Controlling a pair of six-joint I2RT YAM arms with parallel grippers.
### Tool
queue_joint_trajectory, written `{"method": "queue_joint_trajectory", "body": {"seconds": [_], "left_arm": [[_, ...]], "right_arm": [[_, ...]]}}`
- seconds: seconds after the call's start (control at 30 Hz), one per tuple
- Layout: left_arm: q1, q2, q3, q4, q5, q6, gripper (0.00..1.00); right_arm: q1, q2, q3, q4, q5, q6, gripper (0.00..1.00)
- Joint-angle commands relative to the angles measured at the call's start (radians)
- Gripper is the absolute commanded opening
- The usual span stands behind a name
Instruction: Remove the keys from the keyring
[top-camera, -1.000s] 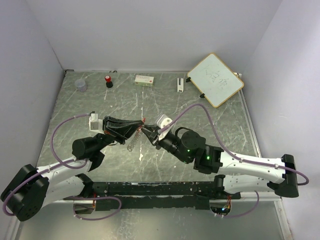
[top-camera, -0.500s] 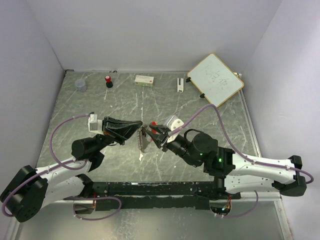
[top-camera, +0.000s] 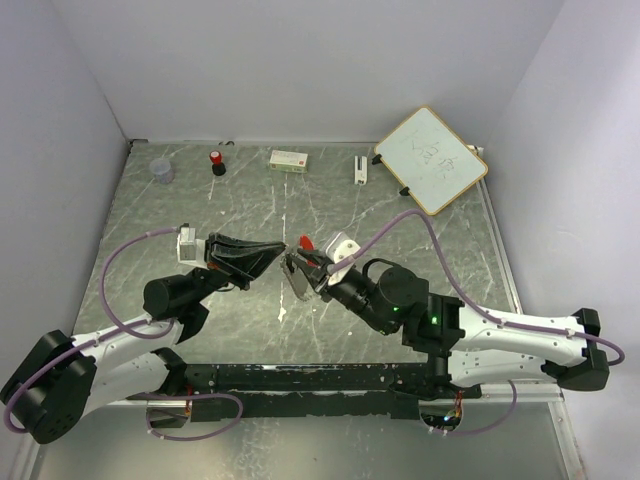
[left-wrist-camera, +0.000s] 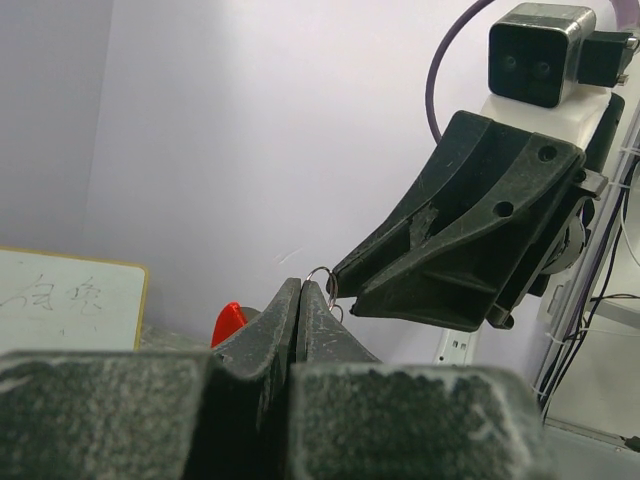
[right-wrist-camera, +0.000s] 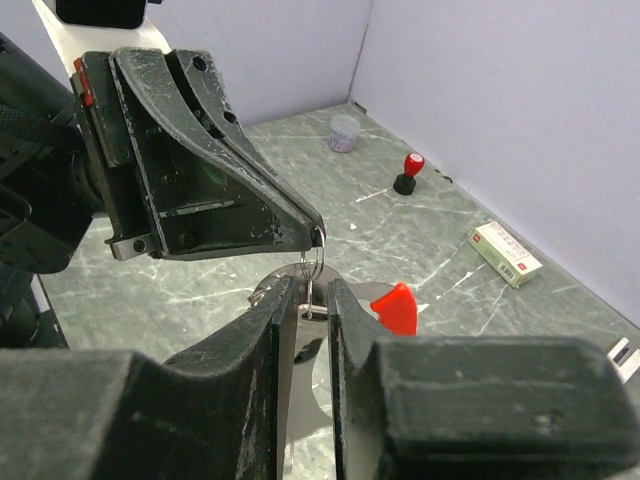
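Note:
My left gripper (top-camera: 282, 250) is shut on the thin wire keyring (left-wrist-camera: 322, 272), whose loop pokes out past the tips (left-wrist-camera: 300, 283). Below the keyring (right-wrist-camera: 316, 252) hang the silver keys (right-wrist-camera: 311, 400), next to a red tag (right-wrist-camera: 397, 306). My right gripper (right-wrist-camera: 310, 285) faces the left one tip to tip. Its jaws stand a narrow gap apart, closed on the small link and head of the keys. In the top view the keys (top-camera: 297, 283) hang under the right gripper (top-camera: 298, 262), above the table.
Along the back wall stand a clear cup (top-camera: 160, 170), a red-capped black bottle (top-camera: 217, 163), a small box (top-camera: 288, 159) and a white clip (top-camera: 360, 168). A whiteboard (top-camera: 431, 159) lies at the back right. The marbled table (top-camera: 240, 205) is walled on three sides.
The right arm shifted to the right and its gripper re-set at the ring. The keys swung from hanging down-left to hanging under the right gripper. The left gripper stayed put.

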Motion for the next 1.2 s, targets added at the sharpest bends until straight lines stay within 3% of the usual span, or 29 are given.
{"method": "queue_joint_trajectory", "body": {"seconds": [0.0,0.83,1.17], "left_arm": [[-0.007,0.0,0.018,0.287,0.006,-0.022,0.07],[-0.007,-0.021,0.011,0.287,0.003,-0.023,0.07],[-0.006,-0.033,0.021,0.288,-0.006,-0.012,0.07]], "right_arm": [[0.006,0.002,0.016,0.063,0.012,-0.026,0.18],[0.006,0.033,0.015,0.102,0.017,-0.043,0.16],[0.008,-0.06,-0.065,0.082,0.008,0.01,0.27]]}}
